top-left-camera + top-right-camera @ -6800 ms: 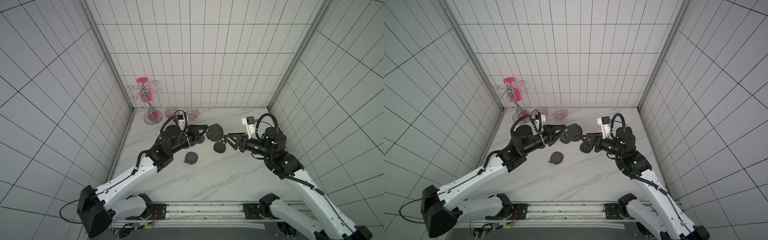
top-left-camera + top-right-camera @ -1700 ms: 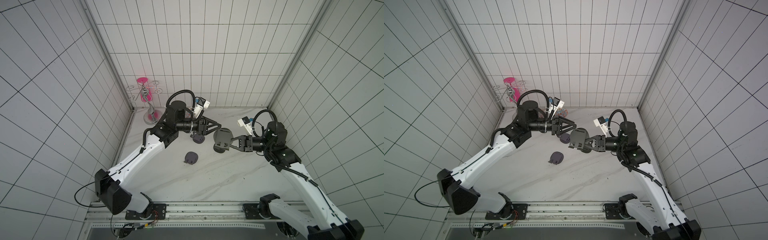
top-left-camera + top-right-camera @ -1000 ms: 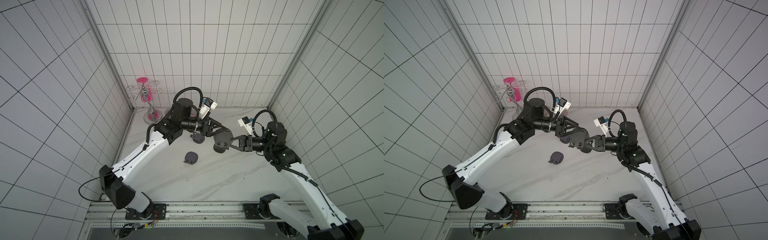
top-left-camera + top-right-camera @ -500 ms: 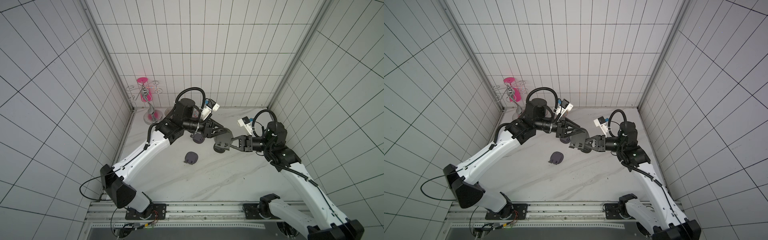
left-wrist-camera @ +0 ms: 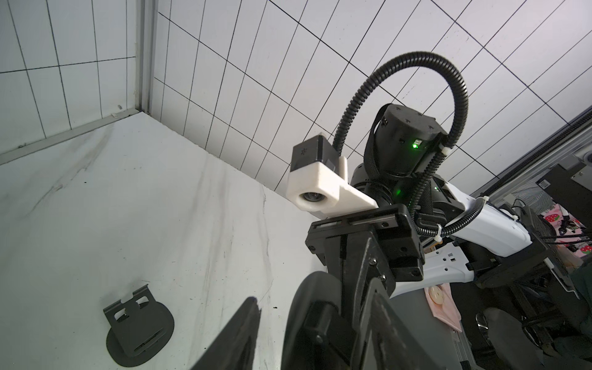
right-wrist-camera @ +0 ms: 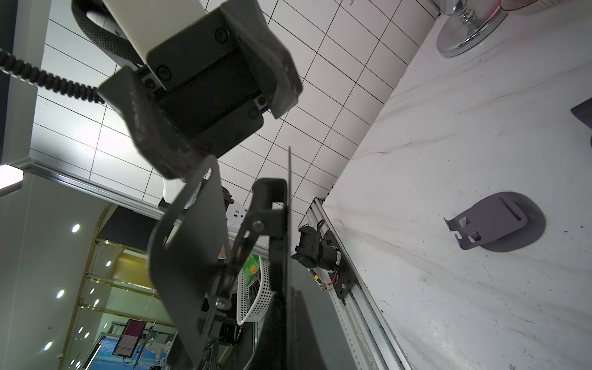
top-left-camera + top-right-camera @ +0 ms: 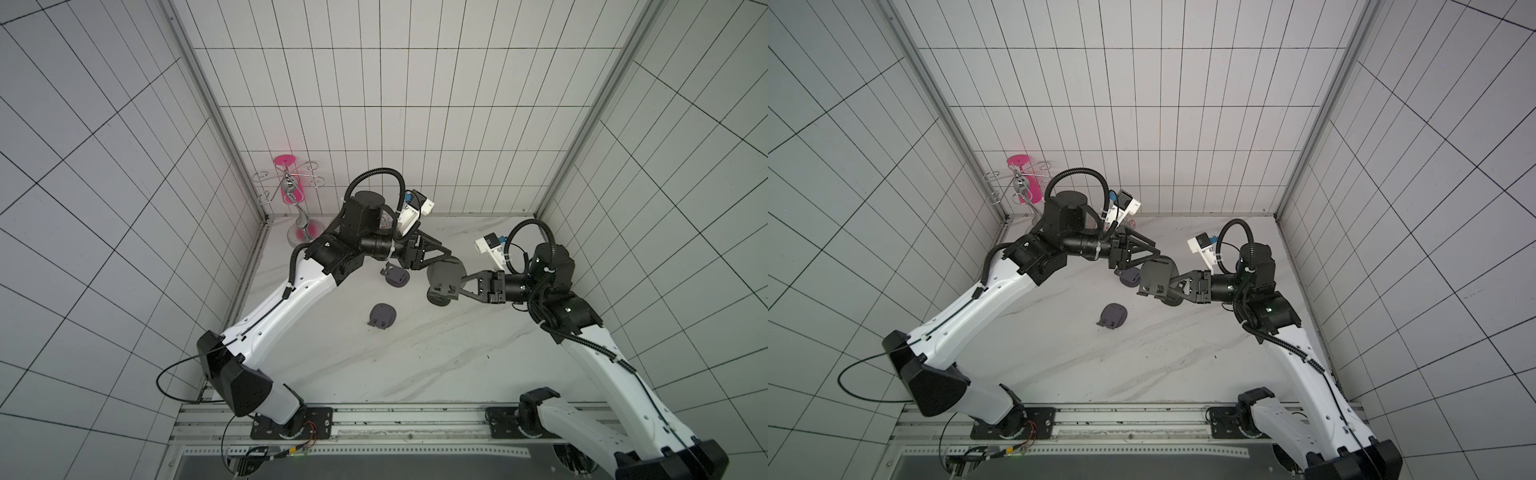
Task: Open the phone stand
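**Item:** phone stand (image 7: 444, 276), black, aloft at frame centre in both top views, clear of table (image 7: 415, 353).
**Grip:** right gripper (image 7: 467, 283) clamped tight on one plate. Left gripper (image 7: 441, 261) spread wide, empty, one finger (image 6: 153, 137) at the other plate's edge; contact unclear.
**Progress, judged:** plates partway apart in right wrist view; fuller spread outstanding.
**Clearances:** grey stand (image 7: 382, 316) and second grey stand (image 7: 397, 277) on table, left of centre, near. Pink rack (image 7: 284, 159) upper left, well apart. Bare marble toward lower frame.

Black phone stand (image 7: 446, 272), round plates partly spread, aloft
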`<state>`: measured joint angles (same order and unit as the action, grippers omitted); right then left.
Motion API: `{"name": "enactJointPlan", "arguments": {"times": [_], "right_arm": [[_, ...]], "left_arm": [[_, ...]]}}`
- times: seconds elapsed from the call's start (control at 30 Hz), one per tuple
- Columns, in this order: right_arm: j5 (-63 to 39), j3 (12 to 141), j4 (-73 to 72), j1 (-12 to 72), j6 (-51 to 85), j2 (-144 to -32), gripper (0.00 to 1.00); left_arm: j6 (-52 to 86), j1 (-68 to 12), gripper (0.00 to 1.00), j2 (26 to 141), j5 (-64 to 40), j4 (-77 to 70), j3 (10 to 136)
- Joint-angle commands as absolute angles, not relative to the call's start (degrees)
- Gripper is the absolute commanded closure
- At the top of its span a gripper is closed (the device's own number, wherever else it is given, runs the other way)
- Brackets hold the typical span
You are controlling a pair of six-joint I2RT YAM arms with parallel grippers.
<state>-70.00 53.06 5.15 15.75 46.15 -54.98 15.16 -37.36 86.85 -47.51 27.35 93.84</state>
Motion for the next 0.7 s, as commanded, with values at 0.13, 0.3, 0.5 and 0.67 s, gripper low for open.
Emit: {"name": "enactJointPlan", "arguments": {"times": [0.13, 0.3, 0.5, 0.67], "right_arm": [[-70.43, 55.11, 3.95, 15.68, 46.18, -53.67, 1.0], [-70.39, 55.02, 3.6, 15.72, 46.26, -53.96, 1.0], [-70.44, 55.16, 3.26, 15.82, 46.61, -53.83, 1.0], [-70.66, 55.02, 3.34, 15.91, 46.58, -53.51, 1.0]], "left_arm": [[17.41, -36.42, 0.49, 84.65, -52.54, 23.82, 93.64], [18.1, -37.16, 0.48, 84.94, -56.2, 23.87, 93.65], [16.29, -38.49, 0.46, 86.7, -54.9, 26.4, 94.06], [16.16, -39.86, 0.47, 88.1, -57.78, 26.33, 94.77]]}}
